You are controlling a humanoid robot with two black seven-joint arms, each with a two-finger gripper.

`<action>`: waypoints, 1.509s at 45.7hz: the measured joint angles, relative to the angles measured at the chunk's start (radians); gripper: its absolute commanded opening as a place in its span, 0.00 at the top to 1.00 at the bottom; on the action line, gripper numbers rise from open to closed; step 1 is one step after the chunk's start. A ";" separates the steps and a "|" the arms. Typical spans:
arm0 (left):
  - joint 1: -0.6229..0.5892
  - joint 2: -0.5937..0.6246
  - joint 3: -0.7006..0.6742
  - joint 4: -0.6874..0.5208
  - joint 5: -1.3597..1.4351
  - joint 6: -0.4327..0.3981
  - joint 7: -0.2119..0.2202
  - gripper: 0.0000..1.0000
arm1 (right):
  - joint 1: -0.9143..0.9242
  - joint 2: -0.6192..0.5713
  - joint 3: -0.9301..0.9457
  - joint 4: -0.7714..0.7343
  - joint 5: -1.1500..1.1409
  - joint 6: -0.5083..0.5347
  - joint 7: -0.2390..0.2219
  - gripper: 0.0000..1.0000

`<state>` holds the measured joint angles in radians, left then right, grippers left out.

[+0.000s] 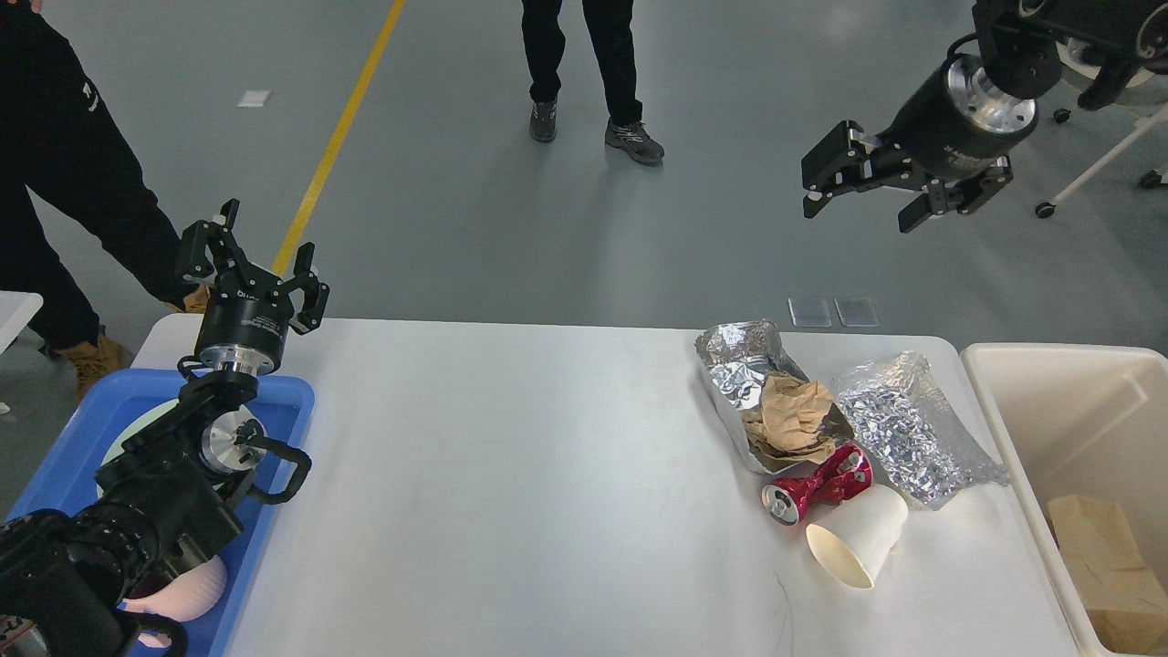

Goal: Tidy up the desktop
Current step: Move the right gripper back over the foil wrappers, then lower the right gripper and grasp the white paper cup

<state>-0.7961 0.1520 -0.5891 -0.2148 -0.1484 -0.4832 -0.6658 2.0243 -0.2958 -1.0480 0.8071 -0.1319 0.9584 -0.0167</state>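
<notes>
The white desktop (pixel 511 474) fills the middle of the head view. On its right part lie a foil tray (pixel 730 365) with crumpled brown paper (pixel 792 415) in it, a crumpled foil sheet (pixel 908 429), a crushed red can (pixel 817 488) and a white paper cup (pixel 858 538) on its side. My left gripper (pixel 251 251) is open and empty, raised above the desktop's far left corner. My right gripper (pixel 867 192) is open and empty, high above the right part of the desktop.
A blue tray (pixel 283 401) at the left holds a white plate and a pink bowl (pixel 182 593). A cream bin (pixel 1004 429) at the right holds brown paper (pixel 1104 566). Two people stand beyond the table: one at far left (pixel 64 164), one at top centre (pixel 584 73).
</notes>
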 measured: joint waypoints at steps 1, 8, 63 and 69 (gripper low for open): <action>0.000 0.000 0.000 0.000 0.000 0.000 0.000 0.04 | 0.024 0.000 -0.001 0.019 0.000 0.001 0.000 0.00; 0.000 0.000 0.000 0.000 0.001 0.000 0.000 0.04 | 0.156 -0.002 -0.009 0.137 -0.001 0.001 -0.001 0.00; 0.000 0.000 0.000 0.000 0.000 0.000 0.000 0.04 | -0.566 -0.109 -0.004 0.100 0.094 -0.236 -0.008 0.03; 0.000 0.000 0.000 0.000 0.000 0.000 0.000 0.04 | -0.638 -0.103 0.024 0.059 0.124 -0.258 -0.008 0.03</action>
<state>-0.7961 0.1518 -0.5890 -0.2148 -0.1479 -0.4832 -0.6658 1.3866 -0.3989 -1.0241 0.8662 -0.0074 0.7009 -0.0248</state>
